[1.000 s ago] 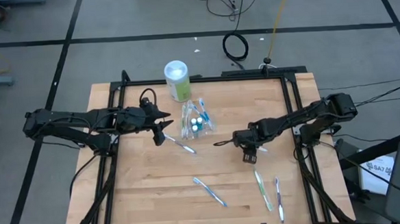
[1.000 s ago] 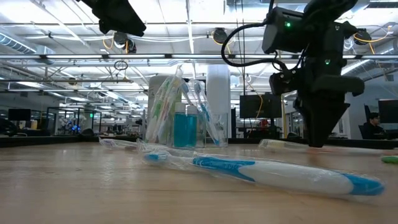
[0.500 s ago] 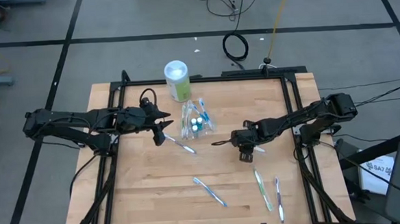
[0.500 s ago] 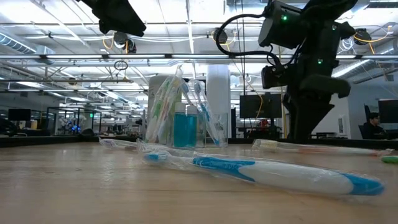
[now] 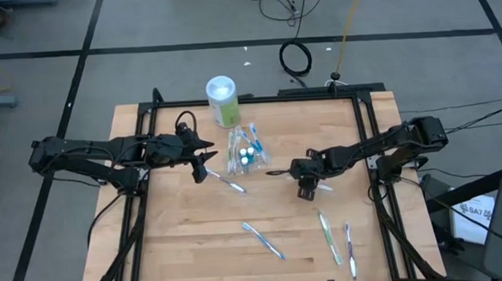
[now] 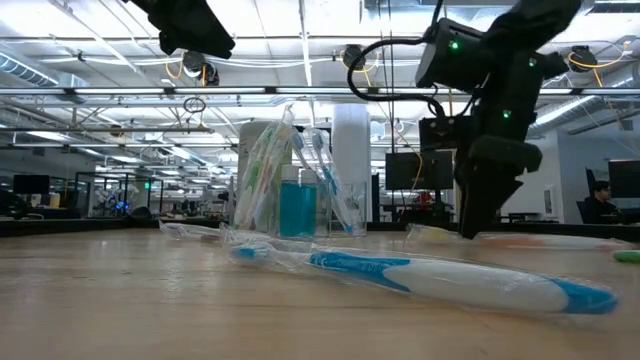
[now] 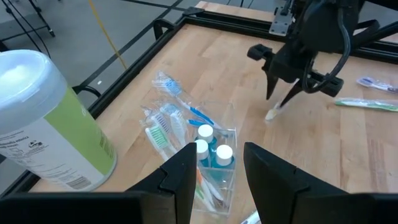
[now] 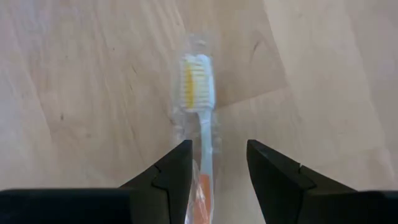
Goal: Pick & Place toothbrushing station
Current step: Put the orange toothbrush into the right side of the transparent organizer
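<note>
The wooden bench [image 5: 196, 238] stands on a grey floor with cables, and the low view looks into a large lit hall beyond it. On the bench's far middle a clear container [image 5: 245, 154] holds toothbrushes and teal tubes [image 7: 209, 149] beside a green-and-white canister [image 5: 221, 100], with loose wrapped toothbrushes lying nearer: a blue one [image 5: 263, 240], a green one [image 5: 328, 236] and another [image 5: 350, 249]. The right tool [image 5: 305, 189] hangs low right of centre, its fingers [image 8: 166, 177] apart on either side of a wrapped white-and-orange toothbrush [image 8: 200, 112] without gripping it, while the left tool [image 5: 203, 170] waits just left of the container, fingers open and empty.
</note>
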`<state>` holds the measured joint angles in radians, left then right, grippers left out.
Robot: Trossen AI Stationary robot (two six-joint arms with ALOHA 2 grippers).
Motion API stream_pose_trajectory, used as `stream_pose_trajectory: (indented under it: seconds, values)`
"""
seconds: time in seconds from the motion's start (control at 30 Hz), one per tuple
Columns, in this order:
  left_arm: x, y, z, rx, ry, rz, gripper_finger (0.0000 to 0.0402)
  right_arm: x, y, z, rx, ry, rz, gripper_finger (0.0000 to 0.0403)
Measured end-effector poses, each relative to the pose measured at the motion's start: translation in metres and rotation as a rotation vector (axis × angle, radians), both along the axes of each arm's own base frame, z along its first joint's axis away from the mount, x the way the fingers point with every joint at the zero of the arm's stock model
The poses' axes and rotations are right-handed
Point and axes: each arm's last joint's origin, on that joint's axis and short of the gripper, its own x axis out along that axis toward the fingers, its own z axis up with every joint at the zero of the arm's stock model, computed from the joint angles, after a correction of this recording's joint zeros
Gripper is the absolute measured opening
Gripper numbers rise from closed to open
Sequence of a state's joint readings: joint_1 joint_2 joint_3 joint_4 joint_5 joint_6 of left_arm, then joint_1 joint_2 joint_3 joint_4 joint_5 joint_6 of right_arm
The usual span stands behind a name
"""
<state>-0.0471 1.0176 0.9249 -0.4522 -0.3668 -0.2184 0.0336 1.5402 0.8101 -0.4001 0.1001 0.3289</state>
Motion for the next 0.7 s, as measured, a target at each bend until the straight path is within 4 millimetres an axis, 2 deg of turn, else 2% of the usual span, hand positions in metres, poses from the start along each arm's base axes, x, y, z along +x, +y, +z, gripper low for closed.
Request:
stream_pose_trajectory:
  seconds: [0.23, 0.4, 0.53, 0.7]
  values:
    - [0.0, 0.0, 0.0, 0.0, 0.0, -0.001, 0.0141, -0.01, -0.002, -0.018, -0.011, -0.044, 0.014, 0.0144]
    - [0.0, 0.0, 0.0, 0.0, 0.001, -0.001, 0.0141, -0.014, -0.002, -0.023, -0.027, -0.046, 0.045, 0.0134]
    - [0.0, 0.0, 0.0, 0.001, 0.001, -0.001, 0.0141, -0.014, -0.002, -0.024, -0.028, -0.053, 0.048, 0.0102]
    - [0.002, 0.0, -0.001, 0.001, 0.008, -0.001, 0.0141, -0.009, -0.002, -0.022, -0.038, -0.107, 0.07, 0.004]
